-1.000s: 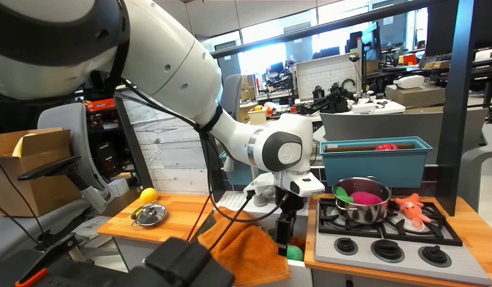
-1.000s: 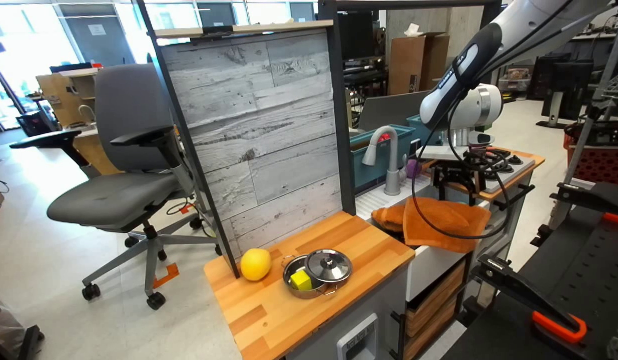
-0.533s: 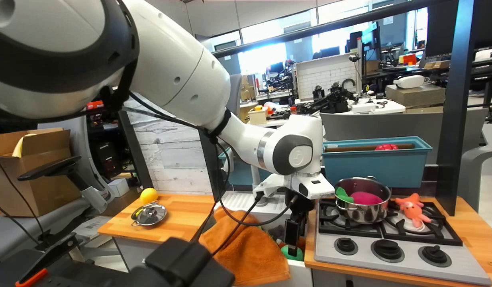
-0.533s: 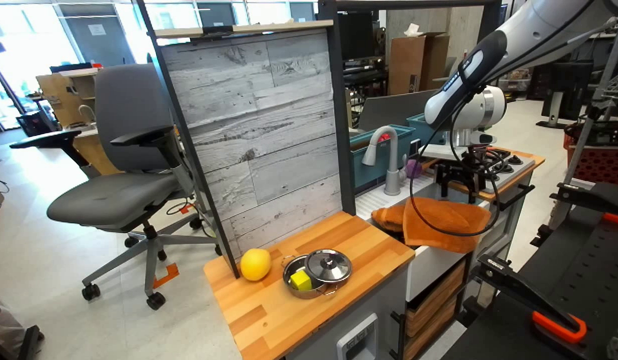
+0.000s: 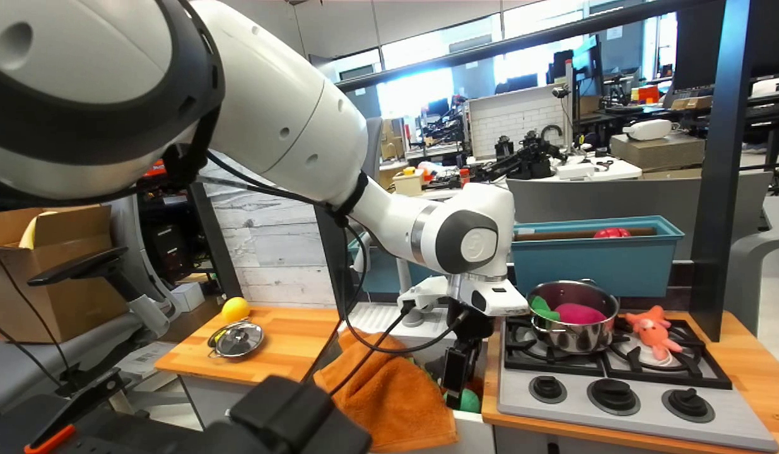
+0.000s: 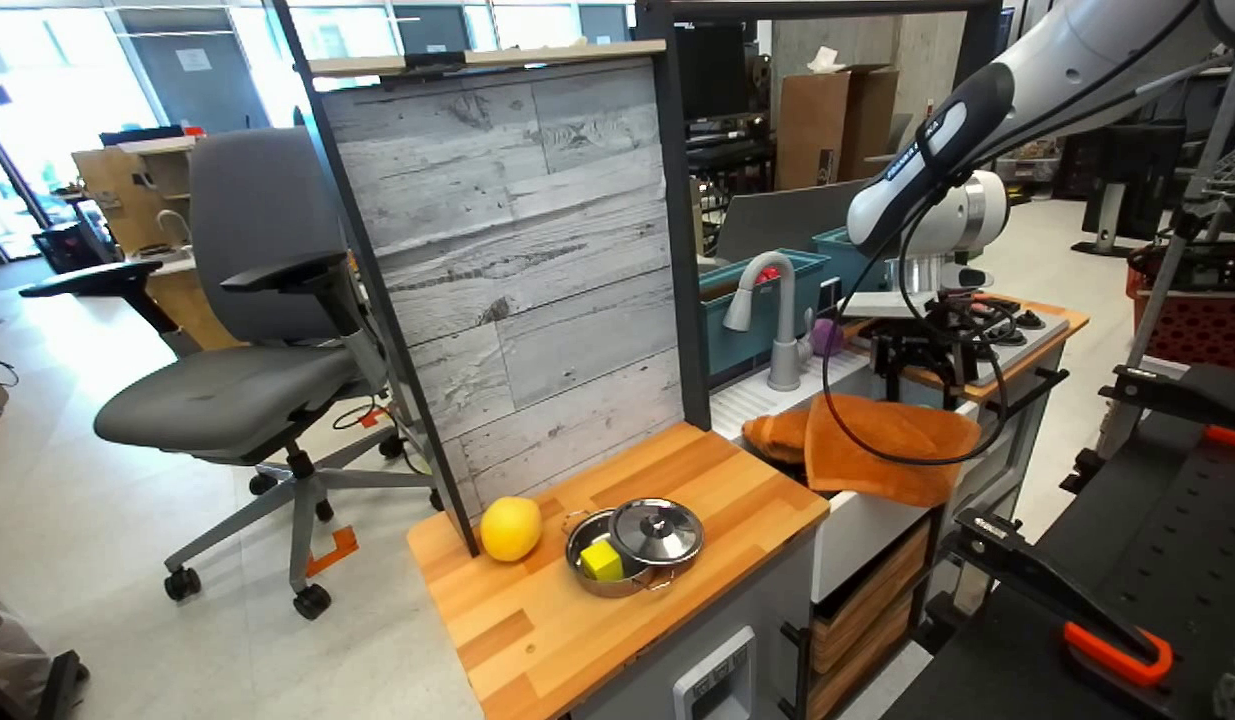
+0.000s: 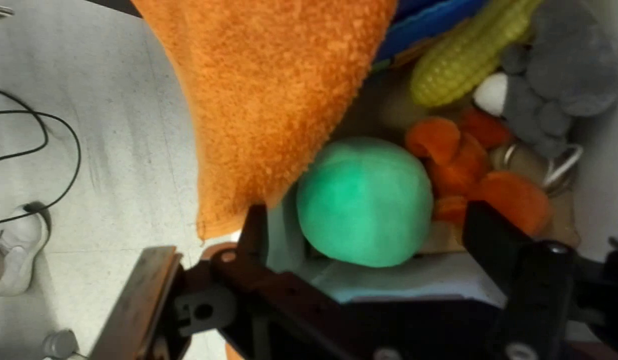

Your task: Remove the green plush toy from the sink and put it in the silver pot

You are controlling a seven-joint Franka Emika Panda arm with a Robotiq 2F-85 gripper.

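Now the spread fingers (image 5: 454, 372) tilt further, near the green toy (image 5: 470, 401).

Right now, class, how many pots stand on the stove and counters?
2: the silver pot on the stove, and a second pot, partly under a lid, on the counter across the sink.

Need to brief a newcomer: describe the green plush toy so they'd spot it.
Beside the stove is the sink, an orange cloth draped over its front edge. Just inside that edge, by the cloth, lies the green plush toy. Unlike the orange plush and yellow corn, it's a round green ball.
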